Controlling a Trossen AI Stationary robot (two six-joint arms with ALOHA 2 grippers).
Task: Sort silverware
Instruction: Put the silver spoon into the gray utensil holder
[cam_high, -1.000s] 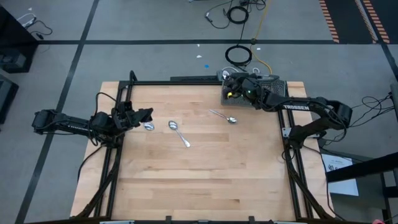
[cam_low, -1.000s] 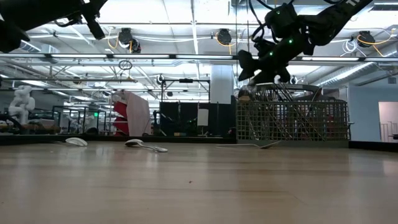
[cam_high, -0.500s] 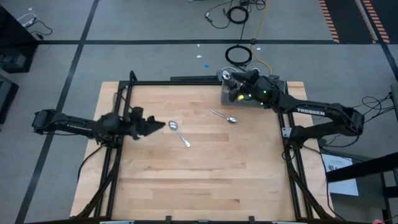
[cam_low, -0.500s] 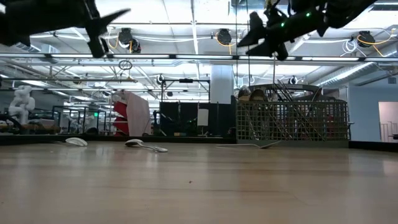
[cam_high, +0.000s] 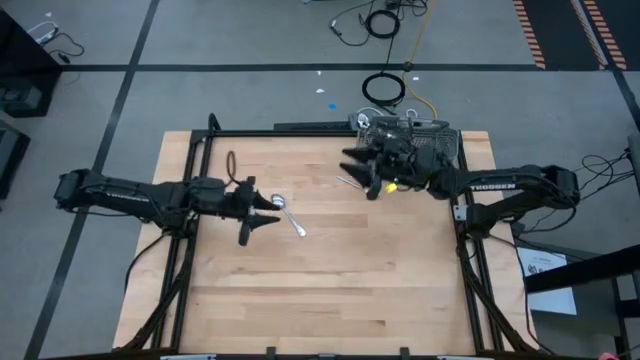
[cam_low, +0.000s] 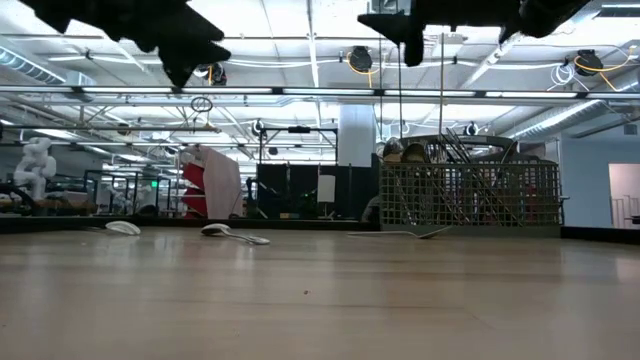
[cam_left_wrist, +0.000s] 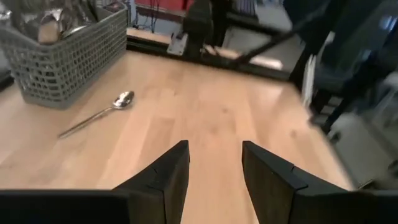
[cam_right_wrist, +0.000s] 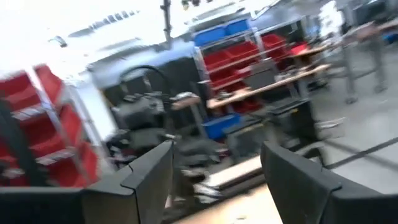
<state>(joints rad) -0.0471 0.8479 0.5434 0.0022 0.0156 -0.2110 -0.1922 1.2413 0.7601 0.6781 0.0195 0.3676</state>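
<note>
Three spoons lie flat on the wooden table: one at the left (cam_low: 123, 227), one mid-left (cam_high: 290, 213) (cam_low: 232, 234), and one nearer the basket (cam_left_wrist: 99, 113) (cam_low: 400, 233). More silverware (cam_low: 450, 150) stands in the grey mesh basket (cam_high: 425, 140) at the far right. My left gripper (cam_high: 272, 212) (cam_left_wrist: 214, 146) hovers open above the left part of the table, pointing toward the right edge, with nothing between its fingers. My right gripper (cam_high: 350, 165) (cam_right_wrist: 217, 146) is open and high, just left of the basket, and points out at the room.
The basket (cam_left_wrist: 62, 56) stands near the table's far right corner. A black frame runs along the table's edges (cam_high: 205, 150). Bare wood fills the near half of the table (cam_high: 320, 290). Cables lie on the floor beyond the far edge (cam_high: 385, 90).
My left gripper has moved toward the table's right edge, over the left spoon, rolling and tipping up from pointing down to nearly level. My right gripper has risen off the basket and swung toward the table's left and near side, tipping upward. The spoons have stayed in place.
</note>
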